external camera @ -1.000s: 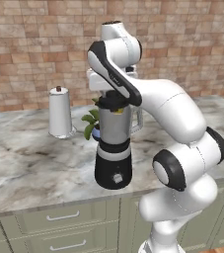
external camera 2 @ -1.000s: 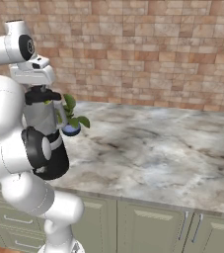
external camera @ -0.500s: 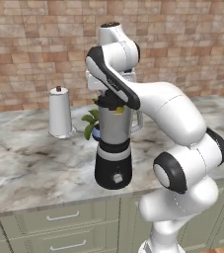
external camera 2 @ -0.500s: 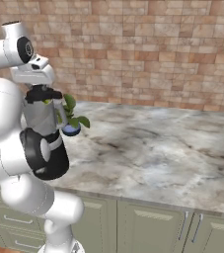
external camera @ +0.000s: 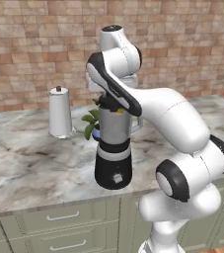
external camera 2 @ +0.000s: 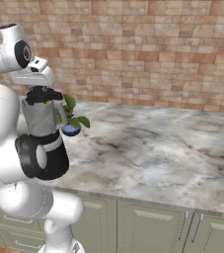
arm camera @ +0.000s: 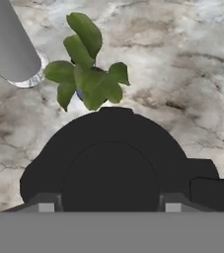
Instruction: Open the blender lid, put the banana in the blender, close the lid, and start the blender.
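Brick wall [external camera: 192, 44], marble counter [external camera 2: 158, 153], green cabinets [external camera: 49, 227] w/ drawers.

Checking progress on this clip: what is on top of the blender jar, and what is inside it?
The black blender lid sits on the blender, with the gripper straddling its knob. A yellow spot at the rim may be the banana; the rest inside is hidden.

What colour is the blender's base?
Black, with a silver band on top; the blender base shows best in the left base view.
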Robot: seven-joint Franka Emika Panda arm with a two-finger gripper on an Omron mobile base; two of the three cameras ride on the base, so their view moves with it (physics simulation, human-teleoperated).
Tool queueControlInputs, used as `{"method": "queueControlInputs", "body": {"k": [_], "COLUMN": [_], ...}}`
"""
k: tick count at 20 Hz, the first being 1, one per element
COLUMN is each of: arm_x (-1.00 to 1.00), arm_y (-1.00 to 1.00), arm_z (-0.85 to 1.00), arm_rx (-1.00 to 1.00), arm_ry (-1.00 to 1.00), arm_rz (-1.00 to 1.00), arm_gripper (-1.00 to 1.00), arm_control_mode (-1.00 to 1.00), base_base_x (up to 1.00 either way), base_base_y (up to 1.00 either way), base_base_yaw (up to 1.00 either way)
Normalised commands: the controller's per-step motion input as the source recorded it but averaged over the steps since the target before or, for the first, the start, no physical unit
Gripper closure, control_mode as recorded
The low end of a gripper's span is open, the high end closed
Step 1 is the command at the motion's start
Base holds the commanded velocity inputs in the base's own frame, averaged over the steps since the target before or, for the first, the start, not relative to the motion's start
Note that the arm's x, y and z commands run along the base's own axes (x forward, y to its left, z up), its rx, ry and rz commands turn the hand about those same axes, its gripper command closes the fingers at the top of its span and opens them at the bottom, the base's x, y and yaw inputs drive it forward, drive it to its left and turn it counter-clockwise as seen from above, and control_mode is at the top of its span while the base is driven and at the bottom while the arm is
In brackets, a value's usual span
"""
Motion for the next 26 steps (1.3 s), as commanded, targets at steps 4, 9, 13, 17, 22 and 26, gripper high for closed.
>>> {"method": "queueControlInputs", "body": {"k": [4,9,13,17,22,26], "arm_x": [-0.23,-0.21,-0.09,-0.09,-0.27,-0.46], "arm_y": [0.00,0.03,0.07,0.10,0.05,0.00], "arm_z": [0.00,0.00,0.00,-0.05,-0.25,0.00], "arm_rx": [0.00,0.00,0.00,0.00,0.00,0.00], "arm_ry": [0.01,0.12,0.18,0.23,0.18,0.07], "arm_rz": [0.00,0.00,0.00,0.00,0.00,0.00], "arm_gripper": [1.00,1.00,1.00,1.00,1.00,1.00], "arm_control_mode": [-1.00,-1.00,-1.00,-1.00,-1.00,-1.00], "base_base_x": [0.00,0.00,0.00,0.00,0.00,0.00], "base_base_y": [0.00,0.00,0.00,0.00,0.00,0.00], "base_base_yaw": [0.00,0.00,0.00,0.00,0.00,0.00]}}
